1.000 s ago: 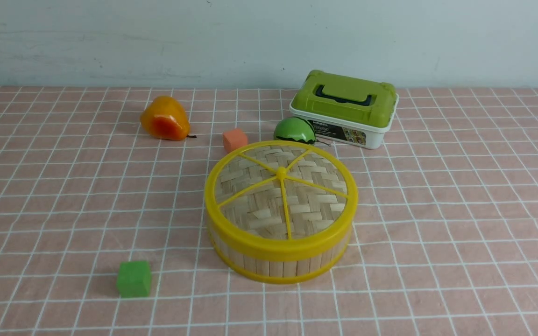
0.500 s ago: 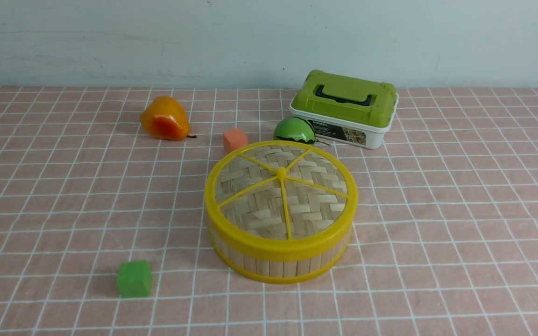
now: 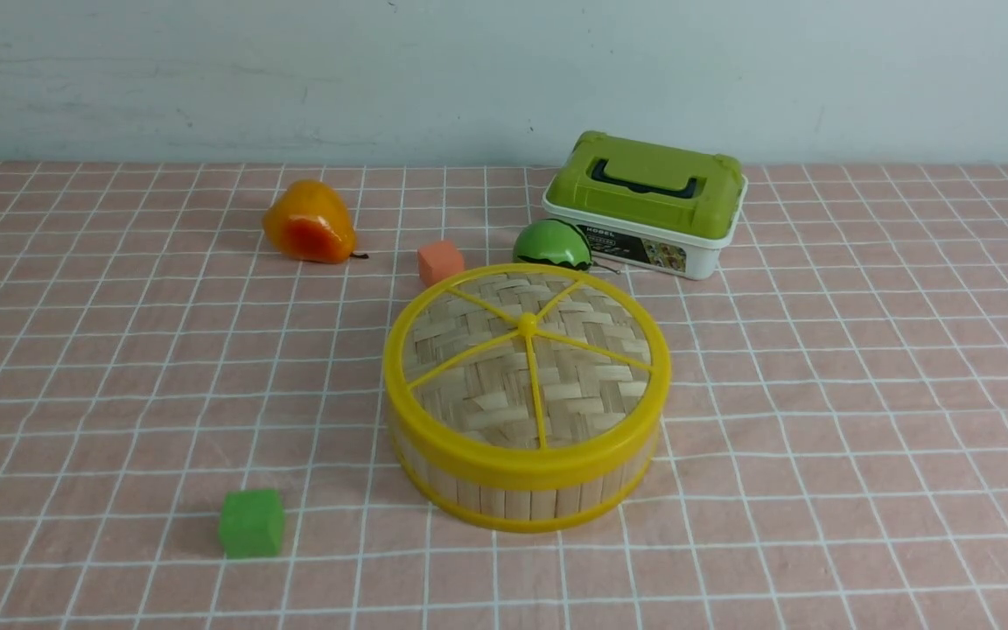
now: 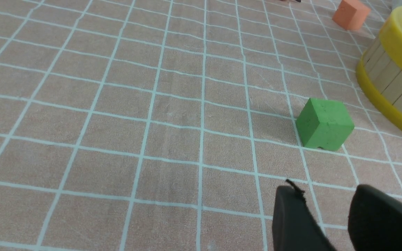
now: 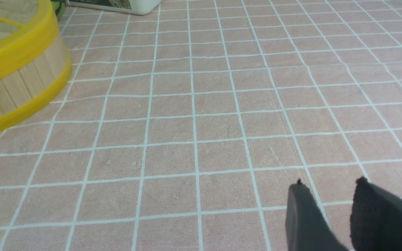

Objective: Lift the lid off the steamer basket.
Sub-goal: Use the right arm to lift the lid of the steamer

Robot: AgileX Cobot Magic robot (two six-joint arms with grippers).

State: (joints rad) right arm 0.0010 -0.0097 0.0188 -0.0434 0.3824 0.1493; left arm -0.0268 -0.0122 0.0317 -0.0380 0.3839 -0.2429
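On the pink checked worktop (image 3: 863, 394), a toy pear (image 3: 307, 223) is lying at the far left. A green cube (image 3: 251, 521) is sitting nearer the robot, and an orange cube (image 3: 440, 262) just behind the steamer basket (image 3: 521, 494). The basket is standing mid-worktop with the lid (image 3: 527, 359) seated flush on top — its yellow rim (image 3: 526, 468) capping the basket's upper ring, so the task is not yet begun. A green melon-like toy (image 3: 552, 245) is resting just behind the basket, beside a white box (image 3: 644, 206) with a green top.

Neither arm is showing in the front view. The left hand (image 4: 326, 190) is hovering low over the cloth near the green cube, its fingers (image 4: 291, 223) standing a narrow way apart and holding nothing. The right hand (image 5: 330, 183) is hanging likewise over bare cloth on the basket's other side, narrowly parted and empty. Both appear to be flanking the basket — likely so that either can reach in for the lid's rim or centre knob (image 3: 527, 325).
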